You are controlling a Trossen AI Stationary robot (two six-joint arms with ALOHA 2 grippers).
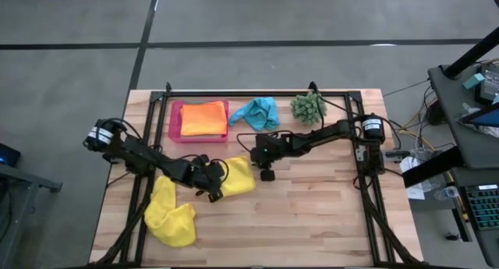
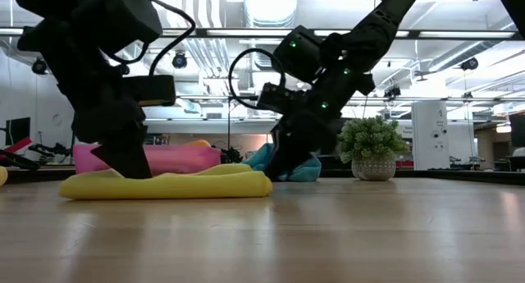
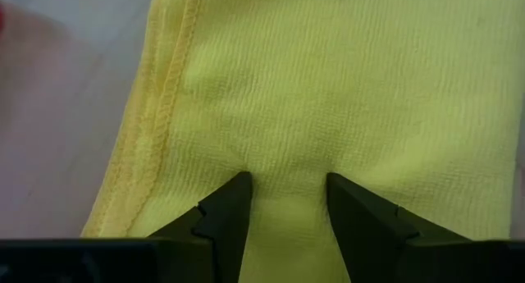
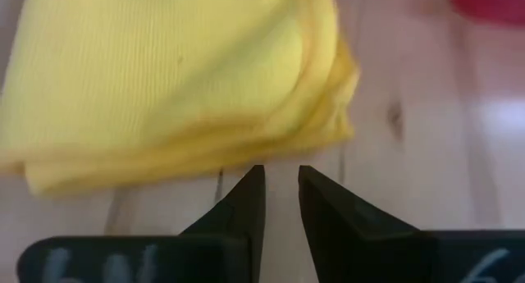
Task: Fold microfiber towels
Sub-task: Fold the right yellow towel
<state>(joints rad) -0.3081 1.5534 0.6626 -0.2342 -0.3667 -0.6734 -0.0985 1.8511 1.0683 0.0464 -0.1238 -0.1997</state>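
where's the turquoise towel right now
In the high view the turquoise towel lies bunched near the table's far edge, between the pink tray holding the orange towel and the green plant ball.

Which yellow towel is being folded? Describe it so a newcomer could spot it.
On the wooden table, look at the centre. The folded yellow towel lies flat there under the left gripper. The other yellow towel sits crumpled nearer the table's front-left corner.
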